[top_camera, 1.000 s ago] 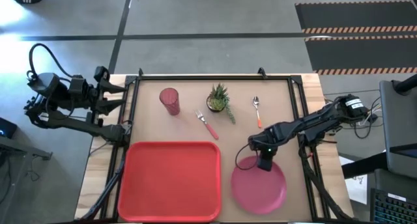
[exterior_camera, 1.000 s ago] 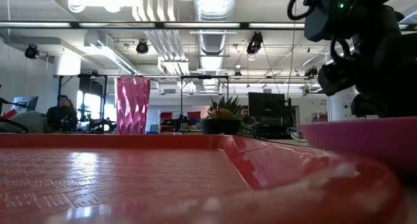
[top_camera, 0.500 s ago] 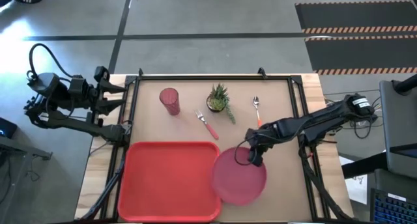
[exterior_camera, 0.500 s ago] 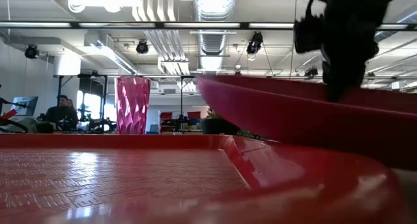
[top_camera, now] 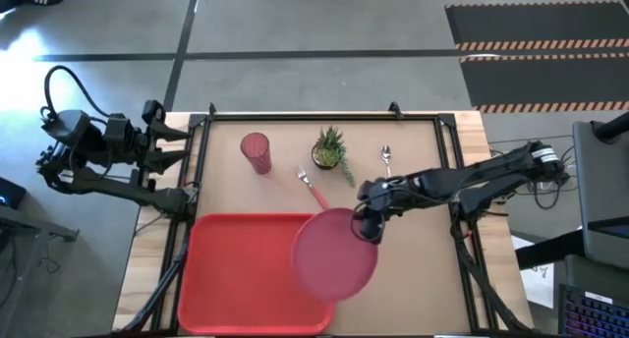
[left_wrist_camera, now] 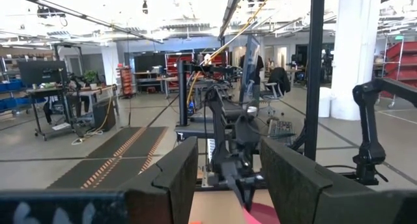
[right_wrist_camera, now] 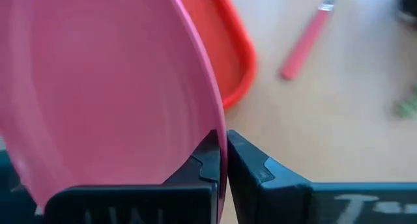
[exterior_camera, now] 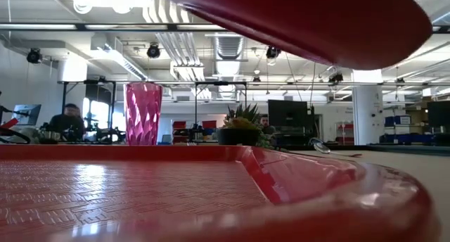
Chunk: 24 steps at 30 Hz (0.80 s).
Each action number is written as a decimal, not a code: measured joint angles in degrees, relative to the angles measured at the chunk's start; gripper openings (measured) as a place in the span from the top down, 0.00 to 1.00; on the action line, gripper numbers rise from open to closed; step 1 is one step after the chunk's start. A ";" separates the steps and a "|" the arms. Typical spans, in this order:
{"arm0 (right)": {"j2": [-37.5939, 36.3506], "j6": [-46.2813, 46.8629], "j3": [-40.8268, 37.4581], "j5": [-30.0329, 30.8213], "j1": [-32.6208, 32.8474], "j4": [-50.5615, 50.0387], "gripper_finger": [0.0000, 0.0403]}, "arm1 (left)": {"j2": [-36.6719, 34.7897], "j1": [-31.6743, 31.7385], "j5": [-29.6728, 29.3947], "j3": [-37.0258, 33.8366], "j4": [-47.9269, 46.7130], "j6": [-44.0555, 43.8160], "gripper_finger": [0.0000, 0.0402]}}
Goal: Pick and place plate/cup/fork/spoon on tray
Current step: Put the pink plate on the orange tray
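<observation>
My right gripper (top_camera: 366,223) is shut on the round pink plate (top_camera: 334,254), which hangs in the air over the right end of the red tray (top_camera: 251,269); the plate's underside fills the top of the low view (exterior_camera: 302,20). The red-pink cup (top_camera: 256,152) stands upright at the far left of the mat. The pink-handled fork (top_camera: 313,188) lies flat beside the potted plant, and the orange-handled spoon (top_camera: 387,162) lies farther right. My left gripper (left_wrist_camera: 228,178) waits open beyond the table's left edge (top_camera: 162,146). My right gripper pinches the plate's rim (right_wrist_camera: 218,152) between its two fingers, one finger on each face of the plate. The fingers (right_wrist_camera: 251,168) come from the table's right side, on the plate's far-right edge (top_camera: 362,228). The plate is lifted clear, tilted, over the tray's right rim.
A small potted green plant (top_camera: 330,149) stands at the far middle of the mat, between the cup and the spoon. A black frame (top_camera: 324,115) borders the mat. The tray's bare floor (top_camera: 236,279) lies to the left of the plate.
My right gripper has gone toward the table's left edge and up, carrying the plate. The plate has been lifted clear of the mat at the tray's right and now hangs over the tray's right end, higher in the low view.
</observation>
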 joint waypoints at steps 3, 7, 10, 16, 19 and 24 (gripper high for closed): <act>5.66 -3.08 4.06 -3.46 -0.39 1.34 0.98 | -0.08 -0.02 0.00 0.00 0.00 0.00 0.63; 14.13 -8.47 11.01 -9.56 -1.24 3.47 0.98 | -0.47 0.00 0.00 0.00 -0.27 0.00 0.63; 20.74 -12.32 16.98 -14.27 -2.43 3.19 0.98 | -0.83 0.00 0.00 0.00 -0.35 -0.02 0.63; 32.31 -18.87 29.11 -22.74 -4.63 3.20 0.98 | -1.83 -0.02 0.00 0.00 -1.79 -0.06 0.63; 36.63 -21.00 34.67 -25.61 -5.50 3.01 0.98 | -2.37 0.00 0.00 0.00 -2.63 -0.07 0.63; 42.72 -23.20 42.51 -28.01 -6.48 2.33 0.98 | -3.51 -0.01 0.00 0.00 -3.85 -0.09 0.63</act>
